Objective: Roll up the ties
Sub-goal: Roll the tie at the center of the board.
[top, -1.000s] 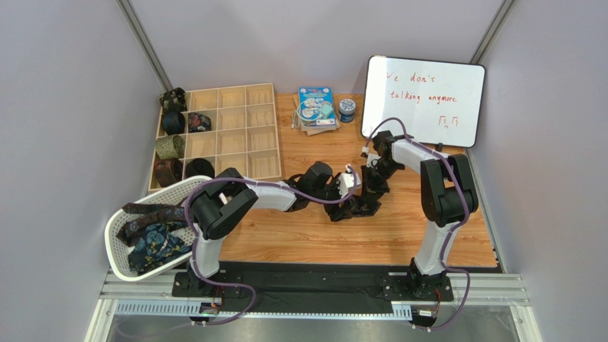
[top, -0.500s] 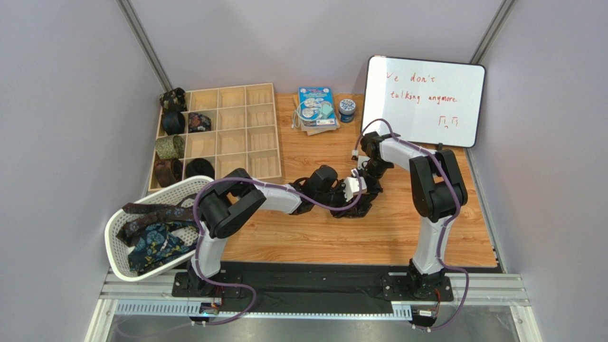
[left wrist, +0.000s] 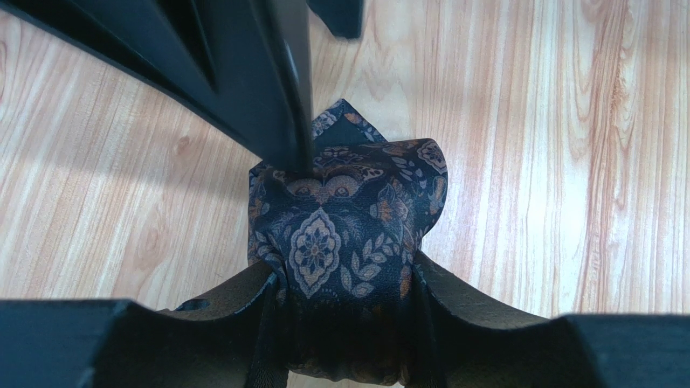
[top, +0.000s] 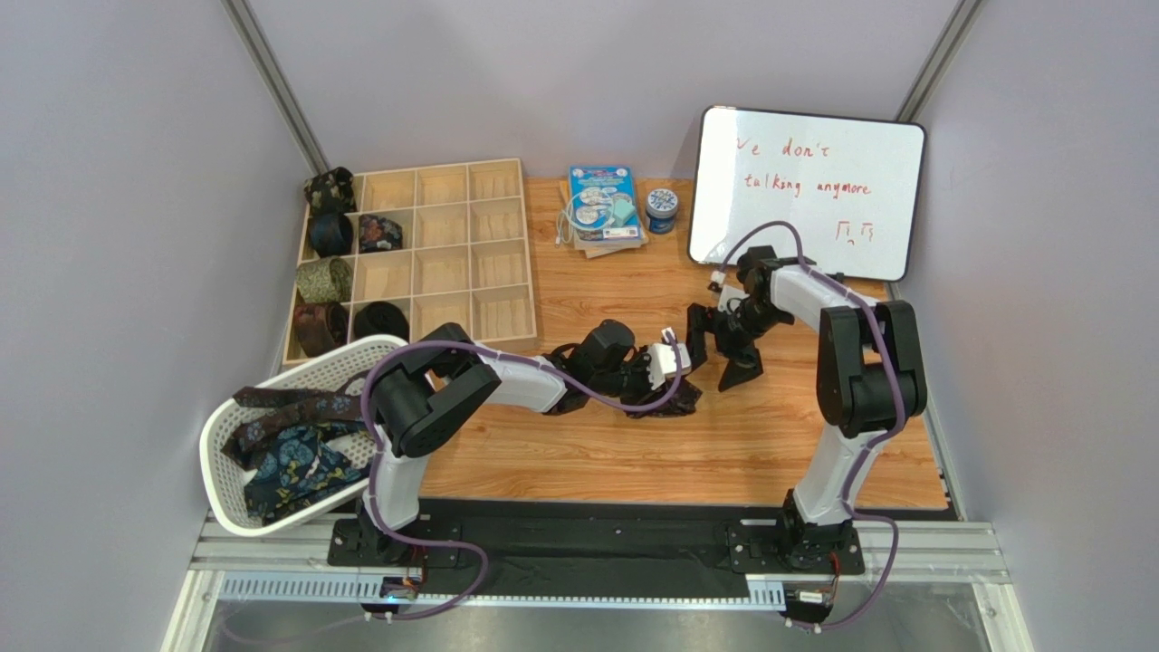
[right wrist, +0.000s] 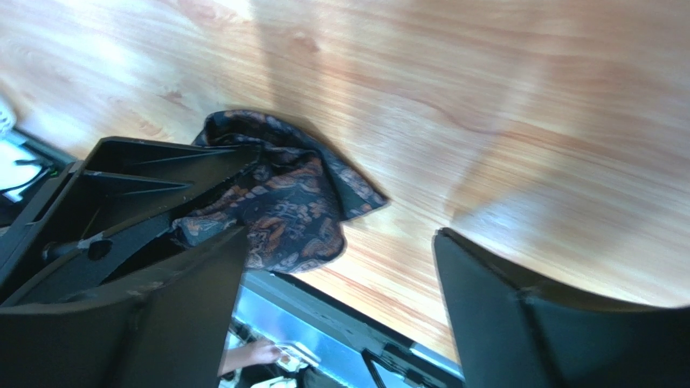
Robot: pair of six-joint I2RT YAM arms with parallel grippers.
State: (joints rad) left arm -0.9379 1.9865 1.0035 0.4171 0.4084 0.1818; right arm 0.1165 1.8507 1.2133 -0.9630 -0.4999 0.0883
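Tie [left wrist: 344, 218] tip points away from left claw [left wrist: 344, 273].

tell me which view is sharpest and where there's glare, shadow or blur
Left wrist: sharpest, the tie pattern crisp, though the left gripper's fingers are near-black silhouettes and a shadow crosses the table. Right wrist: soft and tilted, with washed-out glare on the table. Top external: evenly lit, whiteboard writing readable, but the tie is a dark smudge there.
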